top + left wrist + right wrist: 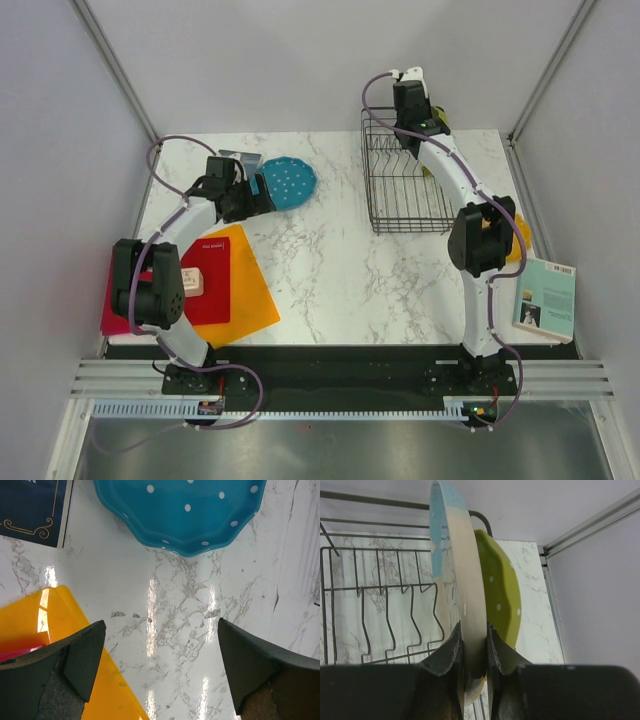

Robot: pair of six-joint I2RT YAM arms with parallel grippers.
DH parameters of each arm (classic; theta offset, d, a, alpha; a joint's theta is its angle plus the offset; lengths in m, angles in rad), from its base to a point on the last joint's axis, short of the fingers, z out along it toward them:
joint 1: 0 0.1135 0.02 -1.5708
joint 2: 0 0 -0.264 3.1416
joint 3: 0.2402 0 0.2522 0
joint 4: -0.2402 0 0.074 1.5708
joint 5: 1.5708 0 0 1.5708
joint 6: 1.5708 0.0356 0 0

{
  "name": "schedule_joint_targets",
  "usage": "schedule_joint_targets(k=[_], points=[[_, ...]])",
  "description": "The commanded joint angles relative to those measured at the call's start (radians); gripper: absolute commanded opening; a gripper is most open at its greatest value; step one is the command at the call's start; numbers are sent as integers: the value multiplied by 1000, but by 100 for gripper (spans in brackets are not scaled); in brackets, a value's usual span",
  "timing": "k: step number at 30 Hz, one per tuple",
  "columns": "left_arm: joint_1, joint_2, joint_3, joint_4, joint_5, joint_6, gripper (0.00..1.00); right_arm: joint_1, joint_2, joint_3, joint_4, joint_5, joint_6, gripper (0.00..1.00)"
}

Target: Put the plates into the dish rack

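Right gripper [475,637]: my fingers are clamped on the lower rim of the cream plate [464,590], one finger on each face. The plate stands on edge and upright, and its upper part is blue. I hold it at the far right end of the dish rack [405,190]; the wrist view does not show whether its rim is seated between the dividers. The lime-green plate [502,590] stands just to the right of the cream plate, also on edge. The two are close together, and I cannot tell whether they touch.

Left gripper [160,650]: my jaws are spread wide with nothing between them, above the marble table [340,270]. The teal plate [185,515] lies flat on the table just ahead of my fingertips, apart from them. A yellow-orange sheet [50,630] lies on the table beneath my left finger. A navy book [30,505] lies beside the teal plate.
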Motion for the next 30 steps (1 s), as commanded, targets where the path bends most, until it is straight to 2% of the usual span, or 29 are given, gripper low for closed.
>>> schedule_joint_targets(k=[1,3,4,5,6,8,9,11,12,14,15,16,18,21,30], points=[[-3,34,62,21,40,40,100,-14,21,67,64,15,36,0],[-4,72,92,27,78,58,100,-17,45,75,56,13,40,0],[-4,92,111,25,95,72,100,-17,50,76,55,13,36,6],[-4,112,133,21,109,95,100,-17,50,79,49,9,36,16],[-6,133,175,21,136,112,98,-14,39,78,45,-13,37,37],[-12,183,218,22,146,162,93,-8,16,73,42,-31,30,47],[-15,199,270,24,155,184,86,6,-14,66,42,-45,14,52],[-16,261,324,24,161,222,77,25,-51,55,42,-60,-12,54],[-16,285,382,19,161,227,67,61,-91,44,42,-62,-28,58],[-16,363,442,-2,173,233,56,109,-164,24,42,-68,-99,61],[-16,396,503,-15,188,228,41,158,-189,-5,44,-70,-113,65],[-18,422,529,-28,195,207,34,178,-214,-26,45,-92,-125,66],[-19,483,577,-58,204,183,19,222,-289,-101,45,-132,-121,68],[-32,519,568,-62,204,161,3,259,-358,-190,42,-169,-86,69],[-102,522,461,-105,241,166,2,264,-429,-336,12,-197,-55,72]])
